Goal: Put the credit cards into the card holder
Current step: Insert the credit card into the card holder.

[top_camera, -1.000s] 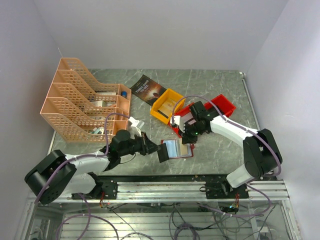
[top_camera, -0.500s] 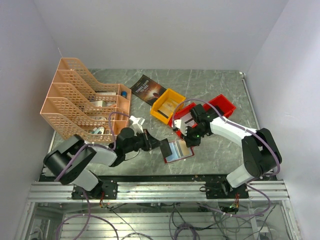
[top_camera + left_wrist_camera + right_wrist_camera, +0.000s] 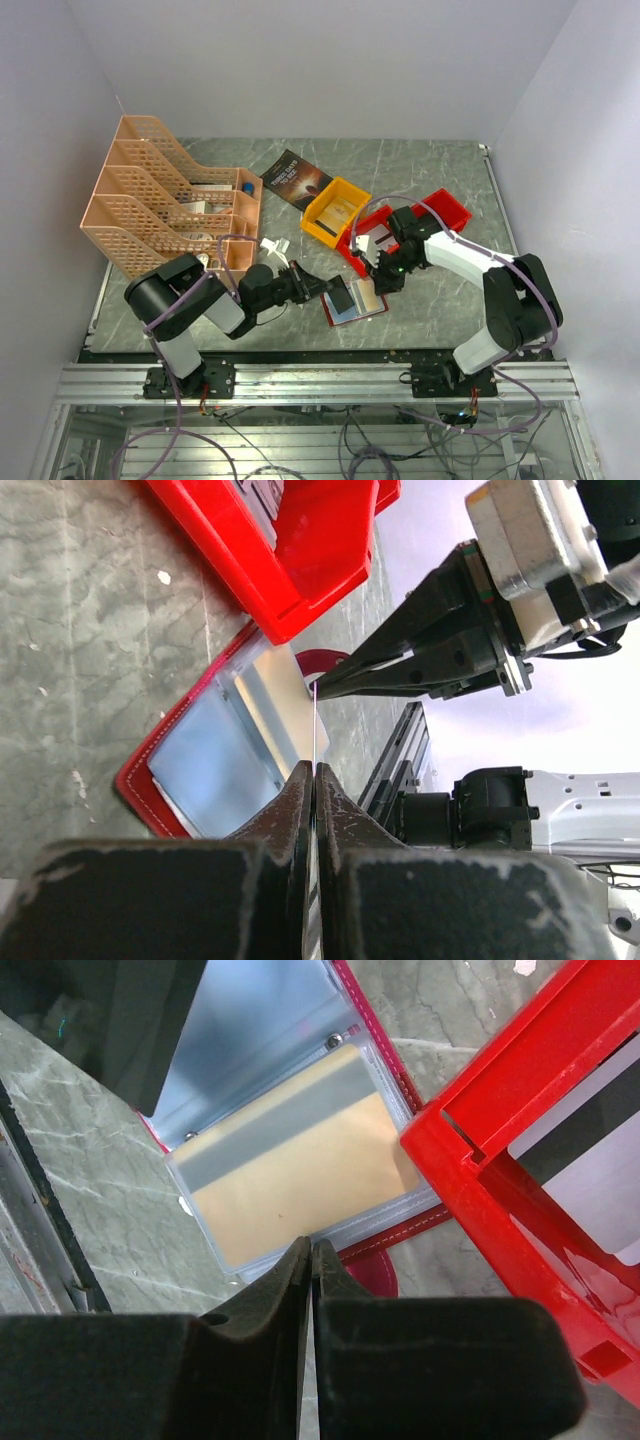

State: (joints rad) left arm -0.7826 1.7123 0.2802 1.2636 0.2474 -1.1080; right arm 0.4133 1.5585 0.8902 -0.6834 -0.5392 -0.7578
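The card holder (image 3: 352, 310) lies open on the table, dark red with clear pockets (image 3: 205, 760). A tan credit card (image 3: 290, 1165) with a grey stripe sits inside one pocket. My left gripper (image 3: 322, 287) is shut on a thin credit card (image 3: 316, 725), seen edge-on in the left wrist view and held over the holder's left half. My right gripper (image 3: 312, 1248) is shut, its tips at the near edge of the pocket with the tan card. I cannot tell whether it pinches that edge. More cards (image 3: 590, 1160) lie in the red bin (image 3: 352, 243) beside the holder.
A second red bin (image 3: 447, 208) and a yellow bin (image 3: 335, 210) stand behind the holder. A dark book (image 3: 293, 178) lies further back. Orange mesh file racks (image 3: 160, 215) fill the left side. The near red bin's wall (image 3: 480, 1190) stands right against the holder.
My left arm has reached right and brought its card over the open holder. The right gripper has dropped slightly to the holder's right edge.
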